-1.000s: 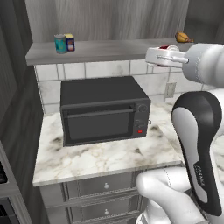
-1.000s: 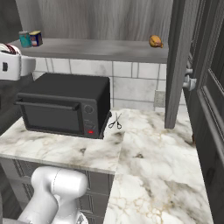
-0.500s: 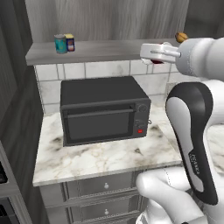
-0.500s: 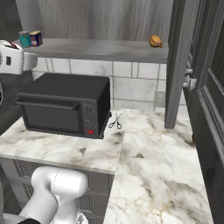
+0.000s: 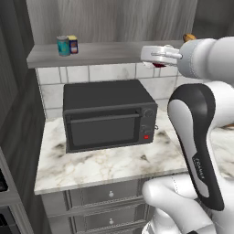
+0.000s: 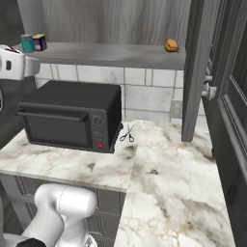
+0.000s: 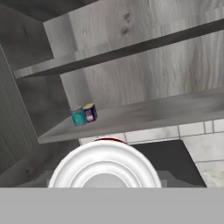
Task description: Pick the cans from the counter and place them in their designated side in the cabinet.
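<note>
- Red can with white bands (image 5: 158,66), from the left base view: only a dark red sliver of it peeks out under the two-finger gripper (image 5: 154,61). The gripper hangs just in front of the grey wood-grain cabinet's long flat shelf board (image 5: 109,52), towards its right half and above the right end of the black microwave (image 5: 107,114). The jaws look part-closed around that can. The other can, with a yellow top and dark blue body (image 5: 73,44), stands upright at the far left of the shelf, just beside a teal can (image 5: 63,45). So the cans' end of the shelf lies well to the left of the claw, at about its height or a little above. A brown-orange lumpy food item (image 5: 187,36) sits at the opposite, right end, behind the arm. No cans remain on the white marble counter (image 5: 100,167).
- From the right base view: the blue and teal pair stands at the shelf's left end, well apart from the lumpy food on the right. The robot's white hand pokes in at the left edge, just below and in front of that pair.
- From the hand view: a white ringed disc with a red rim fills the lower middle, so I judge the held can's long axis runs along the camera's line. The pair on the shelf lies ahead, slightly left.
</note>
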